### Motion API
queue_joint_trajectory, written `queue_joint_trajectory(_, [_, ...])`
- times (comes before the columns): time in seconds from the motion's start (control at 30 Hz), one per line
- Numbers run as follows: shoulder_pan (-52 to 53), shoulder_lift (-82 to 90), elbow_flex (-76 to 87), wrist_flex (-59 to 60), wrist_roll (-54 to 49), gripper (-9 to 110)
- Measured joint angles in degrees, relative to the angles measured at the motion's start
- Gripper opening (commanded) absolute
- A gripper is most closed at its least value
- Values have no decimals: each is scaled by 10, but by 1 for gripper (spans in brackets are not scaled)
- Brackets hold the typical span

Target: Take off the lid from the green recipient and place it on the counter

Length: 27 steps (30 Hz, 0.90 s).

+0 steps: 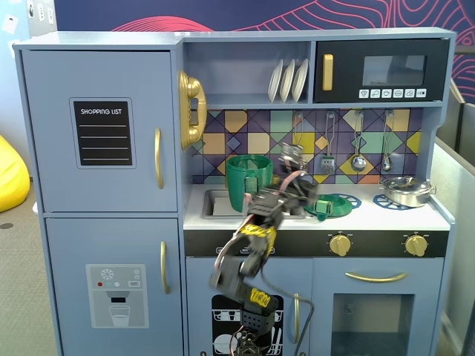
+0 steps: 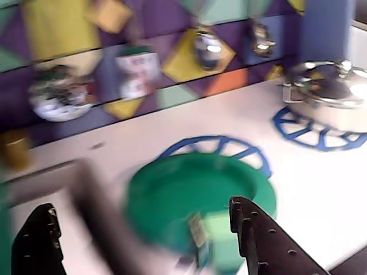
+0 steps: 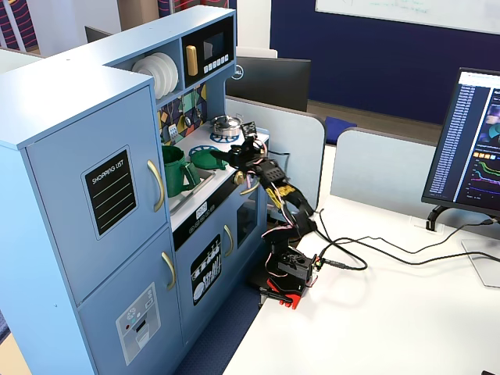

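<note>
The green recipient [image 1: 249, 182] stands upright and open-topped at the sink on the white counter [image 1: 371, 215]; it also shows in a fixed view [image 3: 178, 170]. The green lid [image 1: 335, 205] lies flat on the counter, partly over a blue burner ring [image 2: 229, 148]. In the wrist view the lid [image 2: 195, 195] lies ahead of and between my two black fingers. My gripper [image 2: 143, 229] is open with the jaws wide apart, and nothing is held. It hovers low at the lid's near edge [image 1: 315, 208], also seen in a fixed view [image 3: 223, 162]. The wrist view is blurred by motion.
A small silver pot [image 1: 407, 190] sits on the right burner ring [image 2: 321, 134]. The steel sink [image 1: 215, 204] lies left of the lid. Utensils [image 1: 358, 159] hang on the tiled back wall. A yellow tap [image 2: 14, 150] stands at the wrist view's left edge.
</note>
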Motion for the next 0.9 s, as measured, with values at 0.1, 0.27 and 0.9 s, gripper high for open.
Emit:
queue_joint_trajectory(0.1, [-20,73,1,110,-18,29])
queue_joint_trajectory(0.27, [-81,178,65,257,-54,23])
queue_joint_trajectory(0.9, [-251,345,480,317,-27,0])
